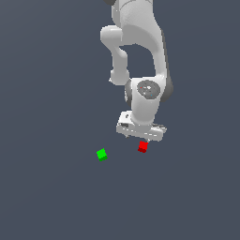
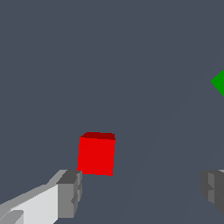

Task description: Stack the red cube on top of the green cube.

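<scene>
The red cube (image 1: 143,146) lies on the dark grey floor directly under the white hand of my gripper (image 1: 142,140). In the wrist view the red cube (image 2: 96,153) sits just ahead of the two grey fingertips (image 2: 70,193), closer to one of them than to the other. The gripper (image 2: 142,192) is open wide and holds nothing. The green cube (image 1: 101,154) lies on the floor to the exterior view's left of the red cube, well apart from it. Only its corner (image 2: 218,82) shows at the edge of the wrist view.
The white arm (image 1: 140,51) rises from the hand toward the top of the exterior view. The floor (image 1: 56,201) is plain dark grey, with no other objects in view.
</scene>
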